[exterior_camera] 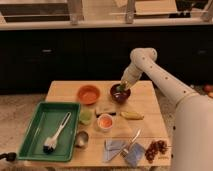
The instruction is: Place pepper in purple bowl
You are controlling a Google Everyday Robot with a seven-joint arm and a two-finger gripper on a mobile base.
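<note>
White arm reaching down over the surface (65,90), gripper (121,88) just above the purple bowl (120,93), jaws' state cannot be told, pepper (120,89) at the gripper tip over the bowl's inside, orange bowl (88,94) just beside

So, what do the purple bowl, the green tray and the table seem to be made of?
Purple bowl, under the gripper: probably plastic or glazed ceramic, going by its glossy inside. Green tray: likely plastic, with an even matte colour. Table: light wood, with a pale tan top.
</note>
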